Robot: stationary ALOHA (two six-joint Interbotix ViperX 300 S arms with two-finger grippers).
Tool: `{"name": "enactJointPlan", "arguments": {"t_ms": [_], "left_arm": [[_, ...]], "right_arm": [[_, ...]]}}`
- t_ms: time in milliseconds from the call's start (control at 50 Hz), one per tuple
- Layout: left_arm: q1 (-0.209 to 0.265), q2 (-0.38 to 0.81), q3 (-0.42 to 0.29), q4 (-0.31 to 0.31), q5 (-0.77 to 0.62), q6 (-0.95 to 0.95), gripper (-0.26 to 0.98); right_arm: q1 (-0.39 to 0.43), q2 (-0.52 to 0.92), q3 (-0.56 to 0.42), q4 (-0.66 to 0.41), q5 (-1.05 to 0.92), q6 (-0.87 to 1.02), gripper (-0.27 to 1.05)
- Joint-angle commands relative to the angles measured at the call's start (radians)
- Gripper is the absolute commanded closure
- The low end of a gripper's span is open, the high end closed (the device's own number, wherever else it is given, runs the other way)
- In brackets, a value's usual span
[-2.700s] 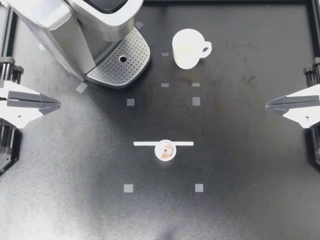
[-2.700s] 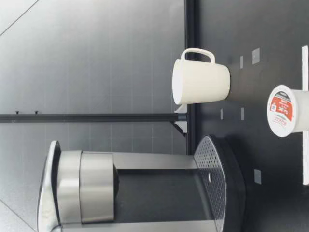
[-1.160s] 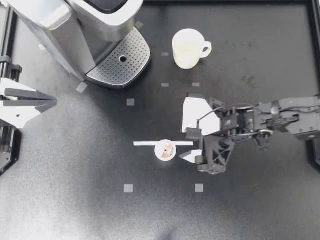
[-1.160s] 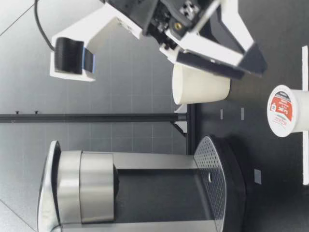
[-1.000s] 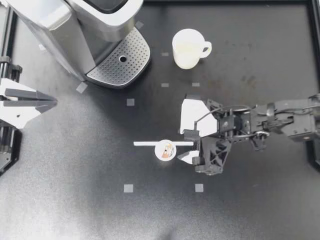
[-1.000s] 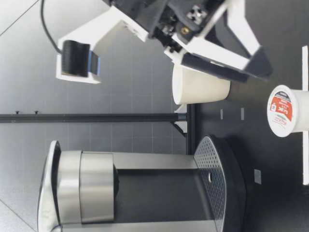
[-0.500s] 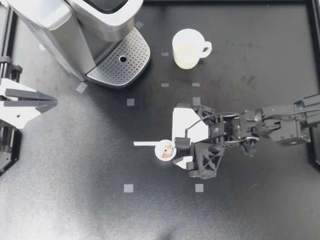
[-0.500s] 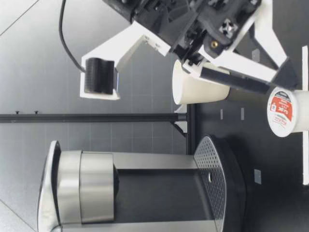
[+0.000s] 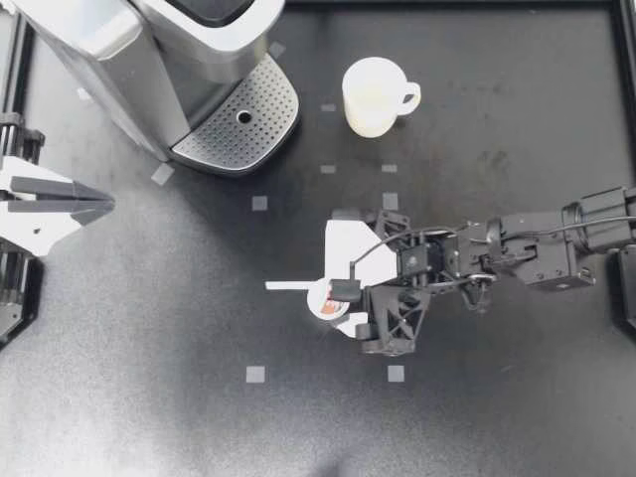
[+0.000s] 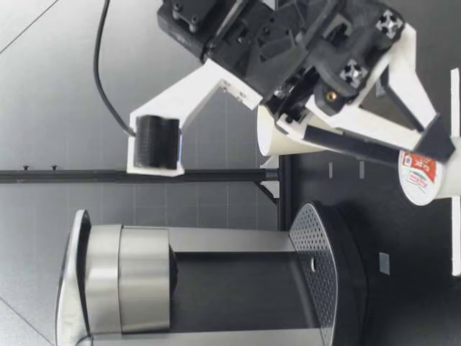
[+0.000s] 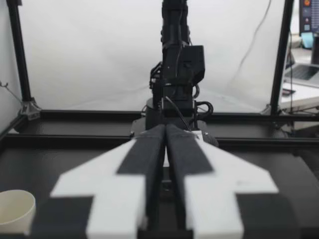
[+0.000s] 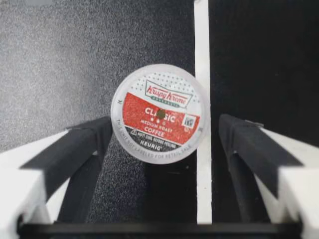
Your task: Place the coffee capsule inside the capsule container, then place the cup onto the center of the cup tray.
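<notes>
Here, the coffee machine (image 9: 169,60) and its cup tray (image 9: 238,124) stand well apart from the coffee capsule (image 9: 321,299). My right gripper (image 9: 346,306) straddles the capsule, fingers spread, not clamping it. My left gripper (image 9: 99,206), slightly open, and the cup (image 9: 373,96) are both far from it.

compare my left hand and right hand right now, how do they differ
Left hand is slightly open; right hand is wide open. Left hand sits at the edge of the table; right hand is out mid-table, its fingers either side of the coffee capsule. Neither holds anything.
</notes>
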State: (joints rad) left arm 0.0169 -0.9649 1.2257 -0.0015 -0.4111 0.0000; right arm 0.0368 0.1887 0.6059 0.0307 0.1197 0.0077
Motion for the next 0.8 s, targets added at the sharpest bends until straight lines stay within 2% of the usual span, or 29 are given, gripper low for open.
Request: {"name": "enactJointPlan", "arguments": {"t_ms": [0,400,720,780], "left_arm": [[0.002,0.006,-0.012,0.002,-0.006,0.003,0.57],[0.002,0.006,-0.012,0.002,-0.006,0.008,0.57],[0.003,0.009,-0.014,0.003,-0.006,0.000,0.57],[0.003,0.012,-0.015,0.000,-0.005,-0.003,0.57]], "right_arm": [[0.006,-0.009,-0.026,-0.002,-0.003,-0.002,-0.06],[0.005,0.008,-0.049,-0.012,-0.003,-0.003,-0.03],[0.005,-0.008,-0.048,-0.017,-0.003,0.000,0.25],[0.005,-0.021,-0.043,-0.017,-0.011,0.000,0.27]]}}
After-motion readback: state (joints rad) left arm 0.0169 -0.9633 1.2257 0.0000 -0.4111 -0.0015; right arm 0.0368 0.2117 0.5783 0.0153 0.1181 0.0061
